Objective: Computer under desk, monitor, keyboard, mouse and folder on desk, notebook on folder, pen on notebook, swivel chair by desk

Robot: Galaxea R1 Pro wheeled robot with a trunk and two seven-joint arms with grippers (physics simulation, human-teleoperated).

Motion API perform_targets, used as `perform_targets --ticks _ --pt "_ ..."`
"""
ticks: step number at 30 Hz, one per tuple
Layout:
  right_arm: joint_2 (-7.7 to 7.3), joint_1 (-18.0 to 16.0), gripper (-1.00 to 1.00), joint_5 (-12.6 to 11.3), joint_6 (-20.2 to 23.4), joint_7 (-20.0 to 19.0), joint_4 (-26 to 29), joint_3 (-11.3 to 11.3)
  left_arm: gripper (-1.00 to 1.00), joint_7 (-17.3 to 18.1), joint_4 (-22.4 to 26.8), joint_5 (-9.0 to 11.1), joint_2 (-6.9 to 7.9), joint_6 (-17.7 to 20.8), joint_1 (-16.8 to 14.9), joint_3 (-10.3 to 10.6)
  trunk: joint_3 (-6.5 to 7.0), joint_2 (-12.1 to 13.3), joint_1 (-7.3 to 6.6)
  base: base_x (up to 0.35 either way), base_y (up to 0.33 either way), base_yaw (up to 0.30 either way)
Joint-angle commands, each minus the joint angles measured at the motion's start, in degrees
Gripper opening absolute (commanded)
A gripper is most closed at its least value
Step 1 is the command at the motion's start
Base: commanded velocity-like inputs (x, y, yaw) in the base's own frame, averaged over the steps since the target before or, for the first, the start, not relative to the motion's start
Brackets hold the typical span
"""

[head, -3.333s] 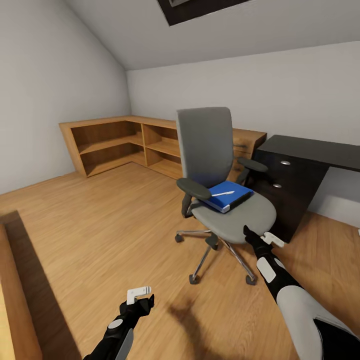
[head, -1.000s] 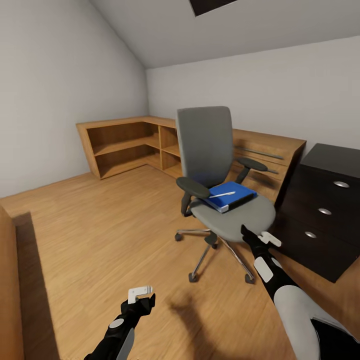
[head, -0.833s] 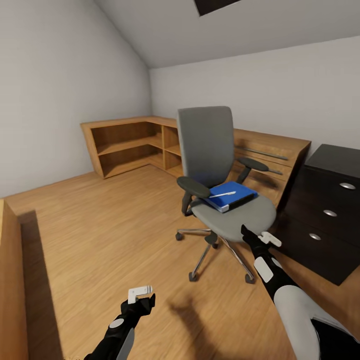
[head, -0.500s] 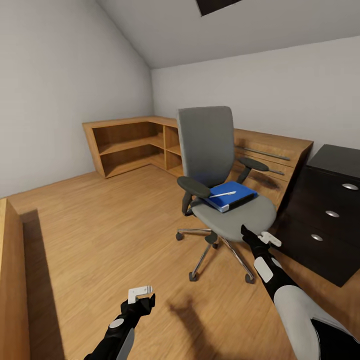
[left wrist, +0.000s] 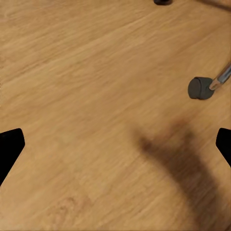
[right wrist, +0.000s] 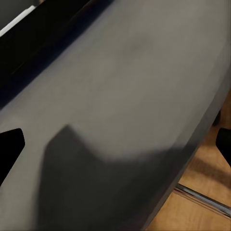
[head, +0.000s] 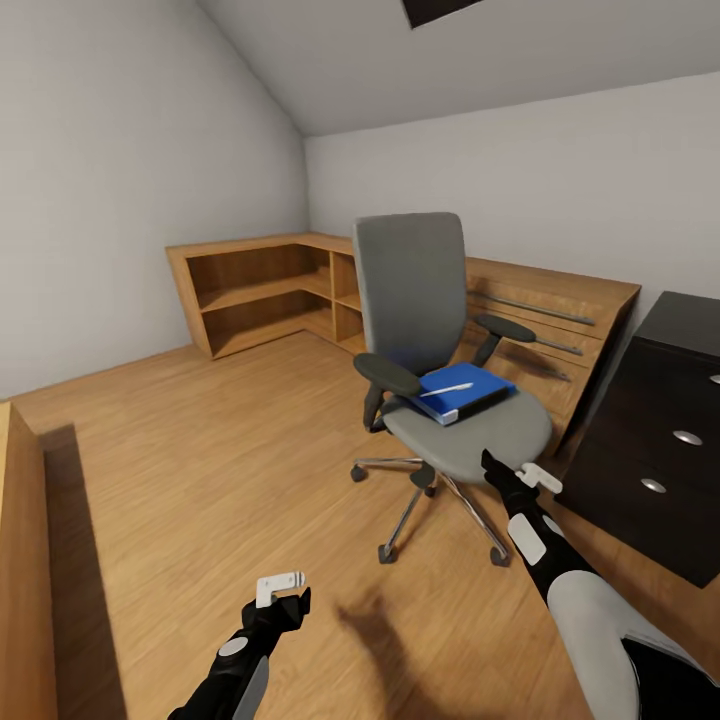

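Right hand (head: 508, 478) spread wide at swivel chair (head: 440, 380) seat's front edge, left hand (head: 283, 603) likewise released above bare floor (head: 200, 450).

Open wood floor (head: 200, 450) left of the swivel chair (head: 440, 350); black drawers (head: 660, 440) crowd its right side.

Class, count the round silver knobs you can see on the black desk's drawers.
3, on the desk drawer fronts at the head view's right: one cut by the edge, one middle, one lowest. More may lie out of frame.
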State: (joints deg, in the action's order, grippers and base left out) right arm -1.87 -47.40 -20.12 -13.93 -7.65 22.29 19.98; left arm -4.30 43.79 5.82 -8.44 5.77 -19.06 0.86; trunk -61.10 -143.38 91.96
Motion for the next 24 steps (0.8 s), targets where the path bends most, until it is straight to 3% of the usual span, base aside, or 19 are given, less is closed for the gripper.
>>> perform_targets --ticks 1,11,24 --pt "0.02 0.0 1.0 -0.6 -0.1 -0.5 -4.9 0.0 1.0 -0.3 0.1 0.6 0.0 0.3 0.0 0.1 -0.05 0.0 0.0 0.008 0.006 0.0" --pt "0.19 0.0 1.0 -0.6 -0.1 -0.5 -5.0 0.0 1.0 -0.3 0.1 0.6 0.0 0.3 0.0 0.1 -0.05 0.0 0.0 0.001 0.001 0.134" --pt "0.51 -0.1 1.0 -0.6 -0.1 -0.5 -5.0 0.0 1.0 -0.2 0.1 0.6 0.0 0.3 0.0 0.1 -0.05 0.0 0.0 0.099 0.0 0.009"
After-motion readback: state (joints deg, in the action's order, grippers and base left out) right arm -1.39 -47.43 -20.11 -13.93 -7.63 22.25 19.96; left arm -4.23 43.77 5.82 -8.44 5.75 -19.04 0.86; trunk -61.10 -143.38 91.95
